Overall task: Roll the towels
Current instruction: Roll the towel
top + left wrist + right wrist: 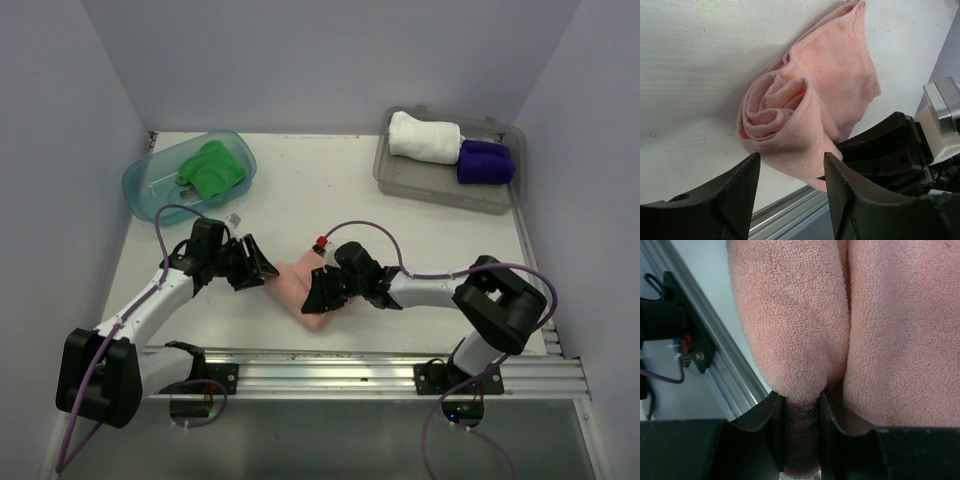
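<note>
- The salmon pink towel (294, 279) (810, 100) (890, 340) lies on the white table (330, 190) near its front edge, between the two grippers and just beyond the aluminium rail (350, 360) (790, 207) (725, 365).
- In the left wrist view the towel is partly rolled. One end is a loose spiral of layers, and the rest is a flat tail running away across the table.
- The left gripper (257, 268) (791, 165) sits at the towel's left side, facing the spiral end. Its jaws are spread, with bare table and rail showing in the gap between them and the lower part of the roll between the tips.
- One finger tip of the left gripper is right beside the lower edge of the roll. I cannot tell whether it touches.
- The right gripper (320, 292) (801, 400) is at the towel's right side, low on the table. Its jaws are pressed onto a thick fold of the pink cloth, which fills the narrow gap between them.
- The two grippers are close together, with only the towel between them.
- The green towel (212, 167) lies bunched inside the teal tub (140, 185) at the far left of the table.
- The white towel (424, 137) and the dark purple towel (485, 160) are both rolled. They lie side by side and touching in the clear grey tray (440, 190) at the far right, with the white one on the left.
</note>
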### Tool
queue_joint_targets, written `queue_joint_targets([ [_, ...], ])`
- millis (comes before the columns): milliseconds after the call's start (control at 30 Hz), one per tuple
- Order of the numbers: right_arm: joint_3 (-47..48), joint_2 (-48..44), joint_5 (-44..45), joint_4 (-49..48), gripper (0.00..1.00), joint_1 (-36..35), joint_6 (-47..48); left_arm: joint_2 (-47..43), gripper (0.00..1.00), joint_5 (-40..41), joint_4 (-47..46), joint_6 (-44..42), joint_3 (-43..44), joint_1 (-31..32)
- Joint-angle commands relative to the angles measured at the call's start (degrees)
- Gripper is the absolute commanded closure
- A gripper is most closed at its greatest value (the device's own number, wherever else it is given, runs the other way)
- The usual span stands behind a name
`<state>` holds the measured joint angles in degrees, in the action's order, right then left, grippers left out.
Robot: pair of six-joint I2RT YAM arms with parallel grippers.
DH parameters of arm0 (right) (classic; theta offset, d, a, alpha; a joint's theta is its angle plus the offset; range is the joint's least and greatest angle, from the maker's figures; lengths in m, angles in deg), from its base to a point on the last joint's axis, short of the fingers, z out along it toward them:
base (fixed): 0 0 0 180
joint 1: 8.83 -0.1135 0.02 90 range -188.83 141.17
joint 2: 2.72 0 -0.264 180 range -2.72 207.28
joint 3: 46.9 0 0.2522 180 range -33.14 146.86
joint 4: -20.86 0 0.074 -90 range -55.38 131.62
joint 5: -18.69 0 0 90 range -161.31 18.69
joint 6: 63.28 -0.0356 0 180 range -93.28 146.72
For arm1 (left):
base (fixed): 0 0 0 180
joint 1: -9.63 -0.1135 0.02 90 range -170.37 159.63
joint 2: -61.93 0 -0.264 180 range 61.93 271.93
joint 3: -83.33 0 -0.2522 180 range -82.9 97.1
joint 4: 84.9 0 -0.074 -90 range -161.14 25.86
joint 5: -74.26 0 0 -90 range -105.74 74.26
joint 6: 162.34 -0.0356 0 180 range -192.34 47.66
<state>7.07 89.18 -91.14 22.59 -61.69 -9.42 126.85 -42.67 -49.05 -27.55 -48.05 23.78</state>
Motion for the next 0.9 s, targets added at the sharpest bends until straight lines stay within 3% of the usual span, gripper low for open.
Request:
queue_joint_targets([
  [0, -3.3, 3.2, -12.1, -1.8, 1.0, 2.3, -5.3, -1.2, 0.41, 1.1, 0.3, -2.2, -0.2, 0.5],
  [33, -3.5, 3.6, -13.3, -2.6, 1.0, 2.7, -6.0, -0.9, 0.4, 1.4, 0.4, -2.1, -0.3, 1.0],
  [67, -3.3, 6.1, -15.6, -4.4, 1.0, 3.7, -7.4, -0.4, 0.32, 1.4, 0.2, -1.7, -0.9, 1.7],
  [167, -2.9, 7.5, -16.0, -4.9, 1.0, 4.0, -8.1, -0.6, 0.27, 1.4, 0.4, -1.5, -1.3, 2.2],
  [400, -1.6, 9.3, -16.5, -5.3, 1.0, 4.7, -9.3, -1.5, 0.03, 2.5, 0.7, -0.8, -2.7, 3.7],
  [567, -1.3, 9.9, -16.3, -5.3, 1.0, 5.0, -9.5, 0.2, 0.02, 2.2, -2.7, 1.5, -3.9, 5.0],
  [867, -1.1, 10.1, -16.5, -6.1, 1.0, 5.1, -9.6, 3.2, 0.11, 4.3, -11.3, 9.2, -6.3, 8.2],
])
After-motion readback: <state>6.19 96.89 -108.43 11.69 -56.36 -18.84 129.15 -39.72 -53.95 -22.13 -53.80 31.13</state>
